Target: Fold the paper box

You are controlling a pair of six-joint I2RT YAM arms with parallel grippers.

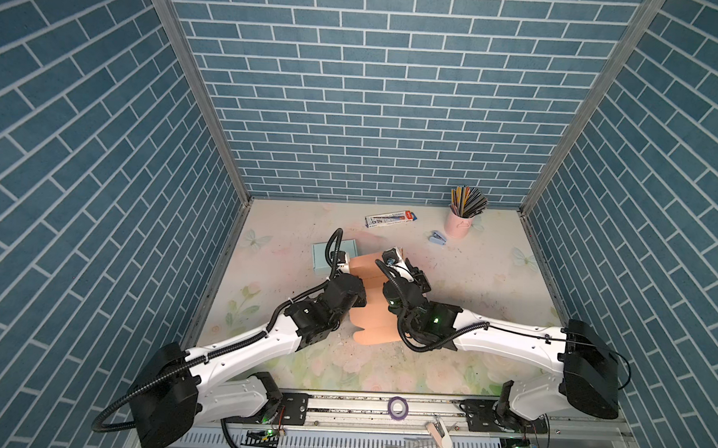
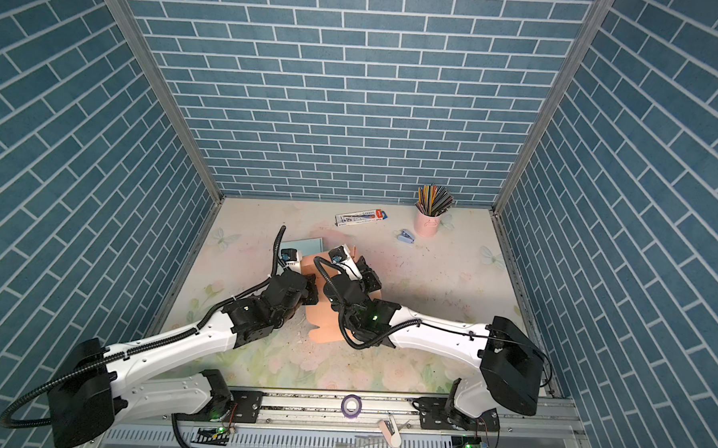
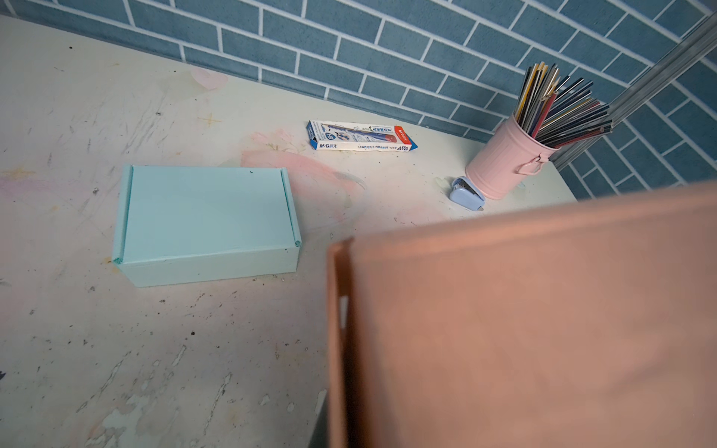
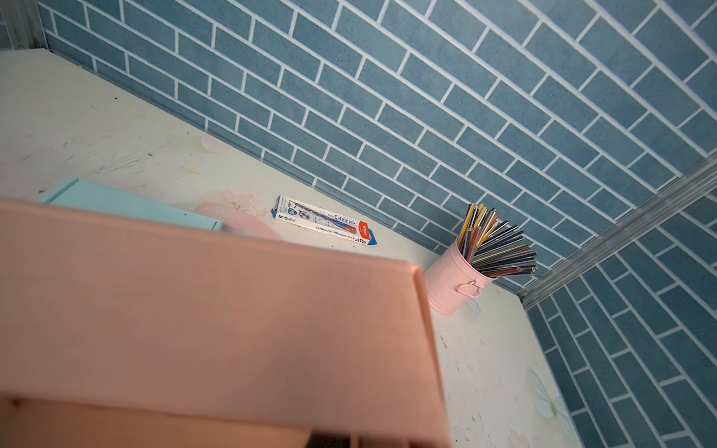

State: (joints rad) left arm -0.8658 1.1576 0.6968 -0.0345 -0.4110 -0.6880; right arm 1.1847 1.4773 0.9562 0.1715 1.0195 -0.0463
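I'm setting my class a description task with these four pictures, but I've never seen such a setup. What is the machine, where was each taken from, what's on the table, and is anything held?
It is a robot with two arms, the left arm and the right arm, fixed to a rail at the table's near edge. Two pictures look down from two cameras high above; two come from small cameras on the wrists. Both arms meet at a peach paper box, still partly flat, one panel raised close to both wrist cameras. Also there: a folded pale blue box, a pencil packet, a pink tin of pencils and a small blue stapler. The left gripper is shut; the card hides its fingertips and those of the right gripper, so what is held cannot be told.
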